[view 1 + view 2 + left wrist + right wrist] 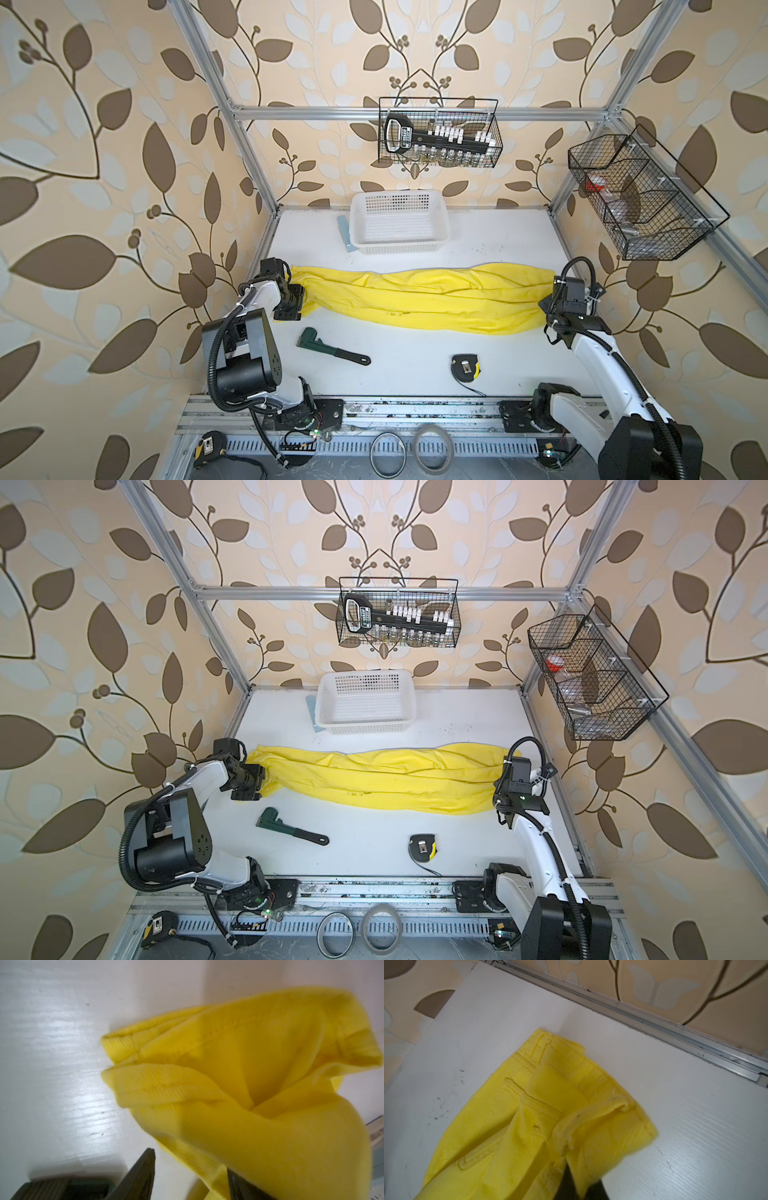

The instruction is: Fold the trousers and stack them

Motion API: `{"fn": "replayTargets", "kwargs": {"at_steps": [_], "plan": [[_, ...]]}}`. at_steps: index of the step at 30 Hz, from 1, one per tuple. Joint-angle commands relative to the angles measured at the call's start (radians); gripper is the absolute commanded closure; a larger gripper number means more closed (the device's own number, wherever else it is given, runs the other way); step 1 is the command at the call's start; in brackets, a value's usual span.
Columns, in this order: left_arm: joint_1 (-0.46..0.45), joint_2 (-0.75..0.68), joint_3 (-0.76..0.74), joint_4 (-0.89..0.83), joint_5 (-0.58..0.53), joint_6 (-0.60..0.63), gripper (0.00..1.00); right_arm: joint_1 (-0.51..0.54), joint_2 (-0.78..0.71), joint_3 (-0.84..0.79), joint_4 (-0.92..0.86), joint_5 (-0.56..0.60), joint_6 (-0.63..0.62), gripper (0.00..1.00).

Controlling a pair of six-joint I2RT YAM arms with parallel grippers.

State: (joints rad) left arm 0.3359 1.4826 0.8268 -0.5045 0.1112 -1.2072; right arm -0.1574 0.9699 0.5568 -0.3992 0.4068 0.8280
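Across the middle of the table [407,374], in both top views, you had the trousers [415,299] stretched from nine to three o'clock, the basket [399,224] at twelve. The left gripper [300,298] sat at nine, the right gripper [547,306] at three. In the left wrist view, its jaws stood apart, the cuffs [166,1084] draped over one of them. In the right wrist view, that pincer clenched the waistband [591,1118]. The first fold looked in hand: next, pinch the cuffs and carry them to the waistband.
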Motion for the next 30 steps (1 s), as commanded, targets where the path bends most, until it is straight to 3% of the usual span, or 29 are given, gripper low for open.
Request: {"fn": "replayTargets", "kwargs": {"at_steps": [1, 6, 11, 13, 18, 23, 30], "plan": [[0.017, 0.002, 0.040, 0.030, -0.037, 0.011, 0.44, 0.001, -0.002, -0.007, 0.013, -0.008, -0.002, 1.00], [0.018, 0.074, 0.042, 0.061, 0.030, 0.014, 0.45, 0.001, -0.002, -0.006, 0.014, -0.008, -0.004, 1.00], [0.019, 0.073, 0.049, 0.066, 0.029, 0.022, 0.48, 0.001, -0.002, -0.005, 0.016, -0.005, -0.008, 1.00], [0.018, 0.077, 0.055, 0.065, 0.029, 0.024, 0.55, 0.001, -0.002, -0.005, 0.017, -0.006, -0.007, 1.00], [0.018, 0.071, 0.060, 0.074, 0.037, 0.029, 0.81, 0.000, -0.008, 0.001, 0.013, -0.004, -0.013, 1.00], [0.019, 0.055, 0.075, 0.053, 0.052, 0.052, 0.97, 0.000, -0.009, -0.001, 0.014, -0.007, -0.011, 1.00], [0.029, 0.007, 0.126, -0.008, 0.038, 0.122, 1.00, -0.001, -0.014, 0.003, 0.014, -0.009, -0.013, 1.00]]}}
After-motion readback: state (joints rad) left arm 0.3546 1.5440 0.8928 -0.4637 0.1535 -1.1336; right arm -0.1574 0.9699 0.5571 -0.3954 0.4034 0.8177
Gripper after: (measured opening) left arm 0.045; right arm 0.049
